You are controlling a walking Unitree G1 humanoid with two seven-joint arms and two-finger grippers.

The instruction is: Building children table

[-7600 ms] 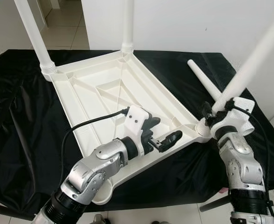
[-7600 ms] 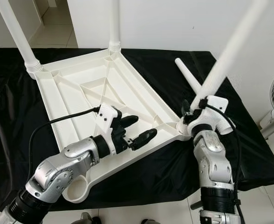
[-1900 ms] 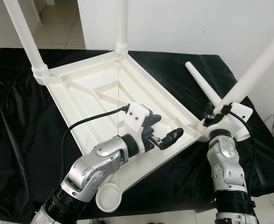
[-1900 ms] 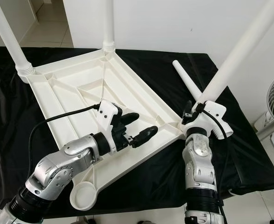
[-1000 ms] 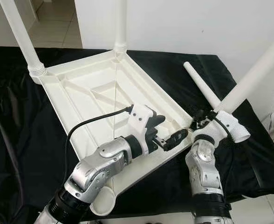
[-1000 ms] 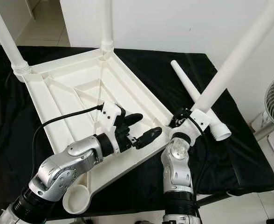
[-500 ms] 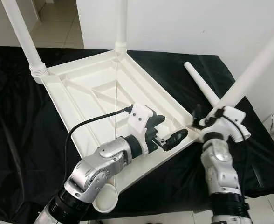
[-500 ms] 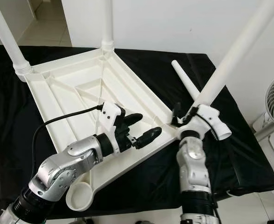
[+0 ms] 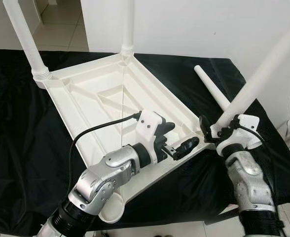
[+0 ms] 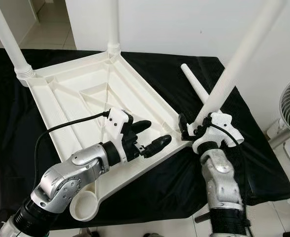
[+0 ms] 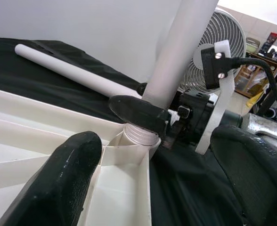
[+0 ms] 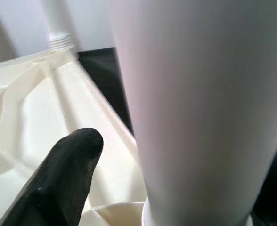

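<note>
On a black-draped bench, the upturned table top (image 9: 105, 98) lies beneath the open left gripper (image 9: 177, 140) while the right gripper (image 10: 194, 129), open around a leg (image 10: 234, 69), should seat it squarely into the corner socket.

Arms: we note two silver metal arms, rounded joint housings, black ribbed collars near the base.
Left gripper (image 9: 179, 139): two long black fingers on a white wrist block.
Right gripper (image 10: 189, 129): black fingers, white bracket with a dark screw.
Cables: we see black cable looping from each white block.
</note>
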